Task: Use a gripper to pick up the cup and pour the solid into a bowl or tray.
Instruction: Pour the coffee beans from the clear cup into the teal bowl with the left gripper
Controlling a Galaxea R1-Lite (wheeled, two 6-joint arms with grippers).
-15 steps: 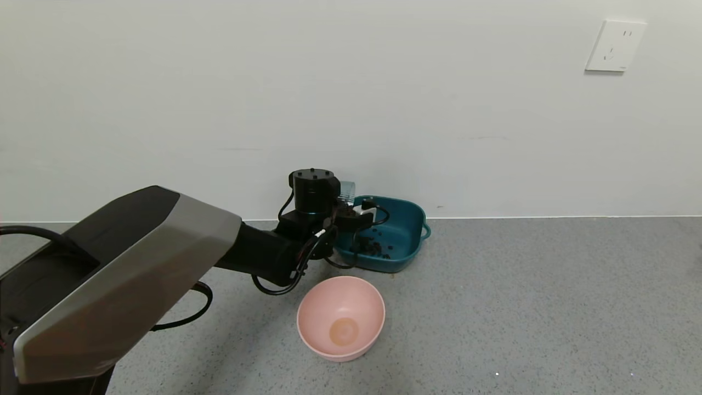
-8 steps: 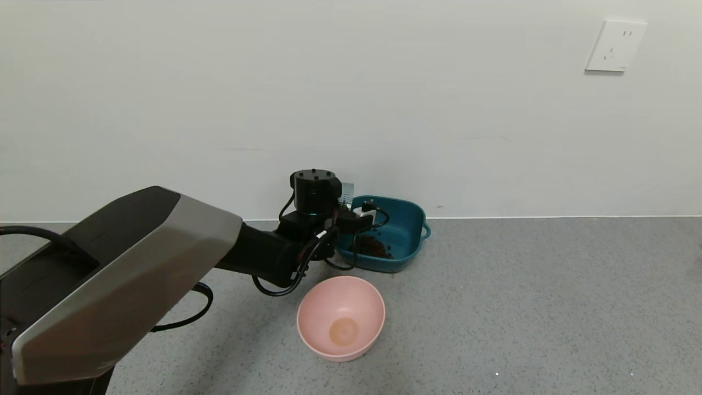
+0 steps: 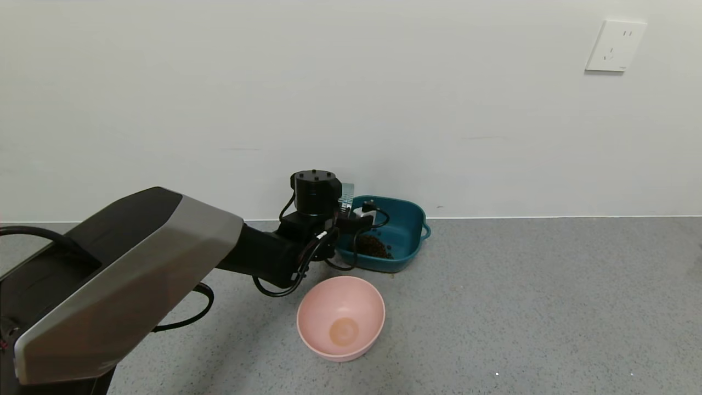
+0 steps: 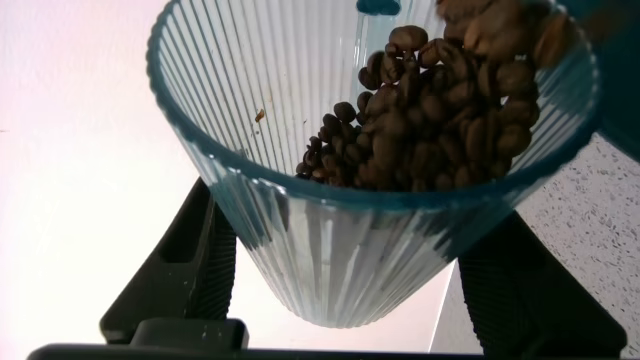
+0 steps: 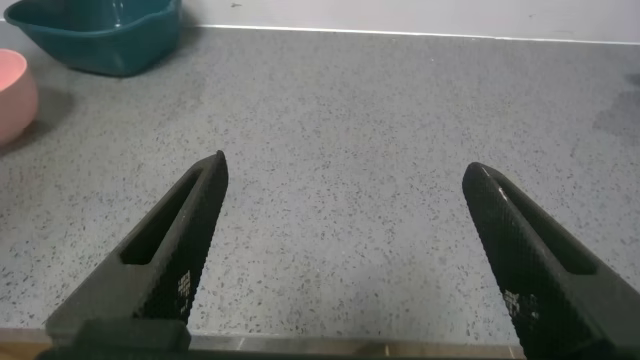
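My left gripper (image 3: 351, 215) reaches over the near left edge of the dark teal basin (image 3: 408, 226) by the wall. It is shut on the ribbed blue-grey cup (image 3: 346, 193), which is tipped toward the basin. In the left wrist view the cup (image 4: 350, 240) sits between the two dark fingers (image 4: 185, 265), and brown beans (image 4: 440, 110) crowd its mouth and spill out. A pile of beans (image 3: 375, 248) lies in the basin. My right gripper (image 5: 345, 180) is open and empty above bare table top; it does not show in the head view.
A round pink bowl (image 3: 340, 317) stands in front of the basin, close under my left forearm; the right wrist view also shows it (image 5: 12, 95) beside the basin (image 5: 100, 35). The white wall runs just behind the basin. Grey speckled table top stretches to the right.
The scattered beans in the basin have grown into a pile. The cup has tipped a little further; the left arm has barely shifted.
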